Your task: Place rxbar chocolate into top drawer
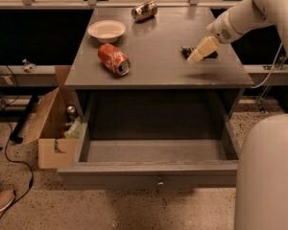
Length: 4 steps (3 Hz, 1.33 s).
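The rxbar chocolate [186,51] is a small dark bar lying on the right part of the grey cabinet top [153,71]; both its ends show, the middle is hidden behind my gripper. My gripper [201,50] reaches in from the upper right and hangs just over the bar, pointing down and left. The top drawer [156,172] is pulled out below the cabinet top, with a small round knob [160,182] at the centre of its front. Its inside holds nothing.
A red soda can [114,59] lies on its side at the left of the top. A white bowl [106,30] and a dark can [144,10] sit further back. A cardboard box [52,128] stands on the floor at left. My white base [269,176] fills the lower right.
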Available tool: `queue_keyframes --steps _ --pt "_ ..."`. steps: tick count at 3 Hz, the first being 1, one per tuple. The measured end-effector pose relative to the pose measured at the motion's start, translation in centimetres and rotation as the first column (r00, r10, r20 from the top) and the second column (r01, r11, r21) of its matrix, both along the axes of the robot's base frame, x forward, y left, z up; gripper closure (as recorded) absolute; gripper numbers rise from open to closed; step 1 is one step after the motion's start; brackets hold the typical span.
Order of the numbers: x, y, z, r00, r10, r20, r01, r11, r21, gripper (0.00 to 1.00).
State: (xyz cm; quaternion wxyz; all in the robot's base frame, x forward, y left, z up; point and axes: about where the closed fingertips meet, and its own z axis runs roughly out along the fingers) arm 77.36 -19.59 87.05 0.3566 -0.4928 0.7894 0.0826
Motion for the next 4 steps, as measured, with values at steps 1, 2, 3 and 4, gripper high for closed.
queue_keyframes --steps 1,2,3,4 --pt "0.8 0.7 -0.6 0.9999 -0.013 -0.007 0.013 1.000 0.015 0.00" --pt "1.2 1.4 -1.7 0.9993 -0.008 -0.037 0.009 0.999 0.037 0.00" --pt "1.3 1.9 -2.8 0.9975 0.002 -0.070 0.002 0.999 0.051 0.00" --pt "1.3 2.3 -3.8 0.9944 0.010 -0.105 -0.004 0.998 0.060 0.00"
